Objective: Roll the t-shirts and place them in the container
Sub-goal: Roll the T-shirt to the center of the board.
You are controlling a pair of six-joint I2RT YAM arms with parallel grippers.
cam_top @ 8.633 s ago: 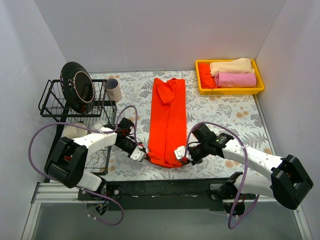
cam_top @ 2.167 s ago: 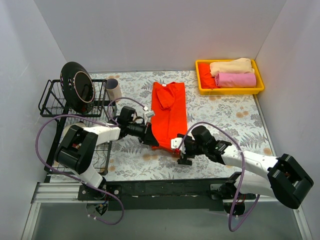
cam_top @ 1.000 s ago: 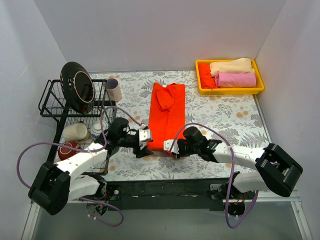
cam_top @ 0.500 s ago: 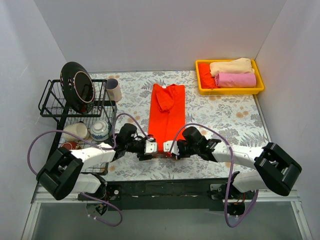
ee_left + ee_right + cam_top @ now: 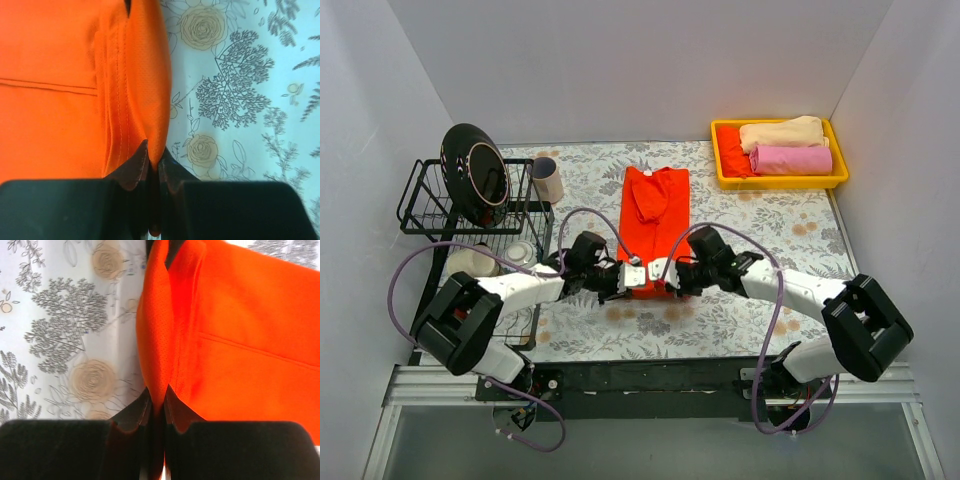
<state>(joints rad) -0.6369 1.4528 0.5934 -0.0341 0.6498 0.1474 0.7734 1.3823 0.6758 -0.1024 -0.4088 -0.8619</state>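
A bright orange-red t-shirt [image 5: 654,215] lies folded in a long strip on the floral table, its near end rolled up. My left gripper [image 5: 632,279] is shut on the roll's left end; the left wrist view shows the cloth fold [image 5: 150,100] pinched between the jaws. My right gripper [image 5: 667,275] is shut on the roll's right end; the right wrist view shows the fold [image 5: 157,350] clamped the same way. Rolled beige [image 5: 782,133], pink [image 5: 791,160] and orange-red [image 5: 732,152] shirts lie in the yellow tray [image 5: 779,182] at the far right.
A black wire dish rack [image 5: 470,215] with a dark plate [image 5: 473,175], bowls and cups stands at the left. A mug [image 5: 547,180] sits next to it. Grey walls enclose the table on three sides.
Both grippers have moved away from me with the shirt's near end, and the flat strip is shorter. The two grippers now sit closer together at the roll.
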